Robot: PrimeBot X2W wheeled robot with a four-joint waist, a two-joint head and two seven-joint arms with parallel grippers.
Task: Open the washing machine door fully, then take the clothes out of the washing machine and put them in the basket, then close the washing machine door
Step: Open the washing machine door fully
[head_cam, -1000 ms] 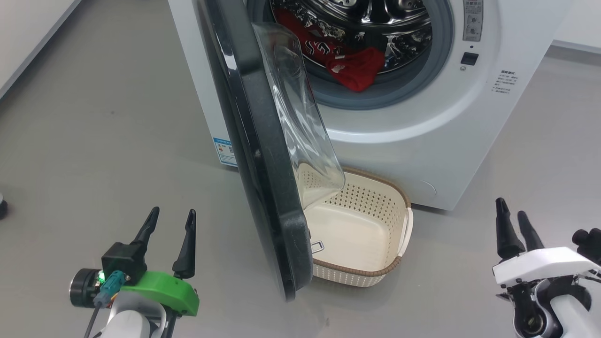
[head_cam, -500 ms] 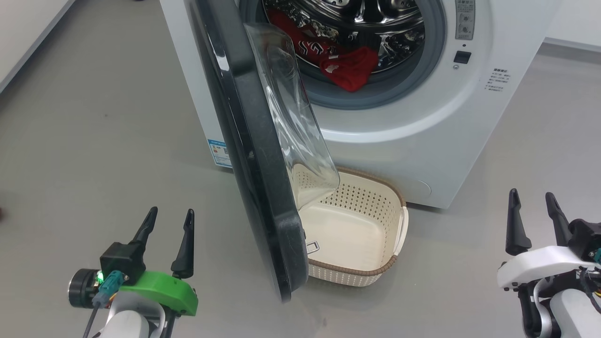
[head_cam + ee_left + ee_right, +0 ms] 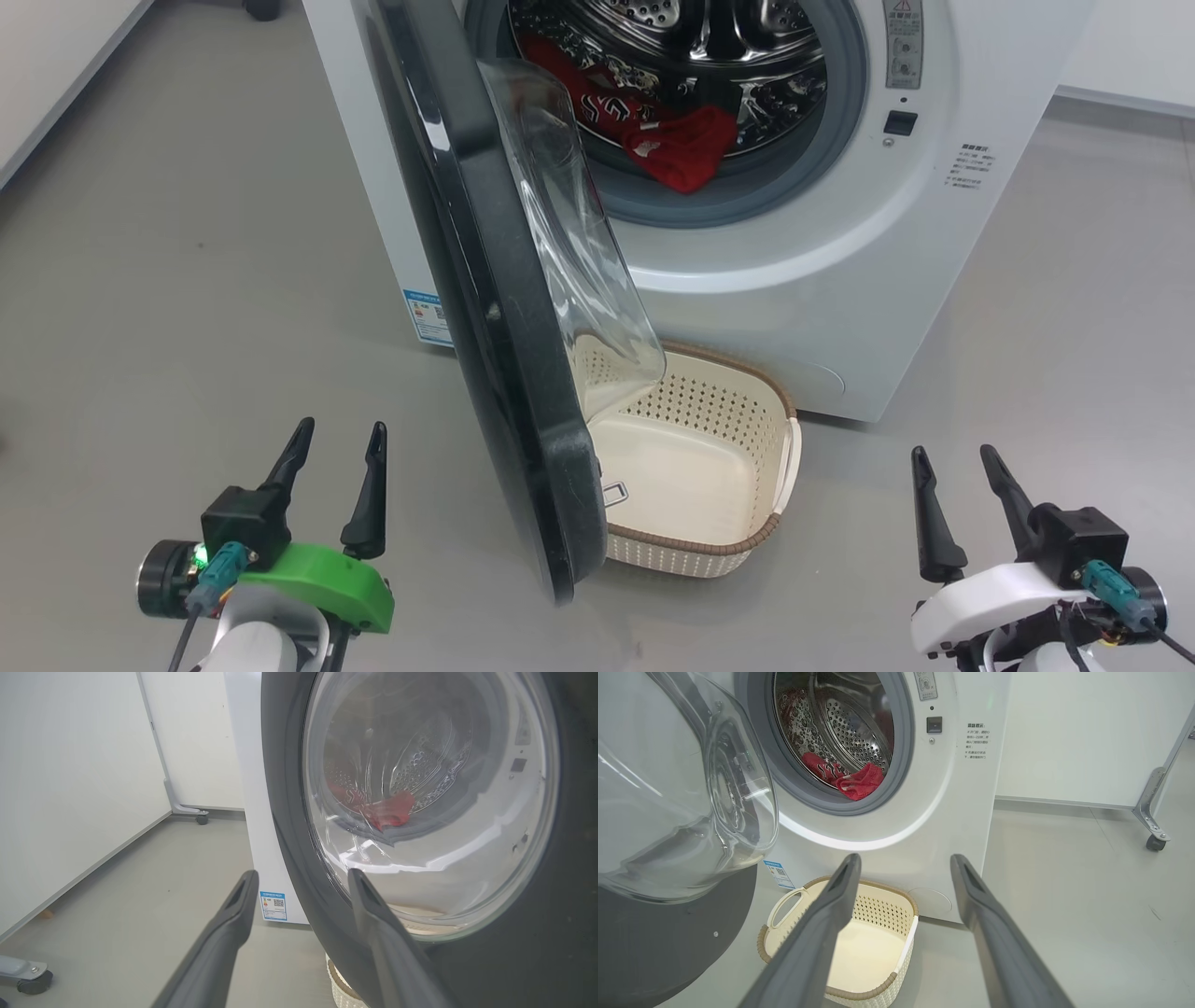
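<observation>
The white washing machine [image 3: 822, 271] stands ahead with its black round door [image 3: 485, 308] swung out edge-on toward me, its glass bowl over the basket. Red clothes [image 3: 677, 149] lie at the drum's front lip, also visible in the right wrist view [image 3: 852, 779] and through the door glass [image 3: 387, 812]. The cream basket [image 3: 738, 551] sits on the floor against the machine, with nothing in it. My left gripper [image 3: 336, 439] is open at the lower left, left of the door. My right gripper [image 3: 954, 459] is open at the lower right, right of the basket [image 3: 882, 914].
Grey floor [image 3: 187, 280] spreads on both sides of the machine. White wall panels on castors stand at the left [image 3: 202, 819] and right [image 3: 1155, 842]. A blue label [image 3: 425, 317] is low on the machine's front.
The head view has shifted, so the machine sits lower and more to the left. My right gripper has turned and dropped lower in the picture. The left gripper is still.
</observation>
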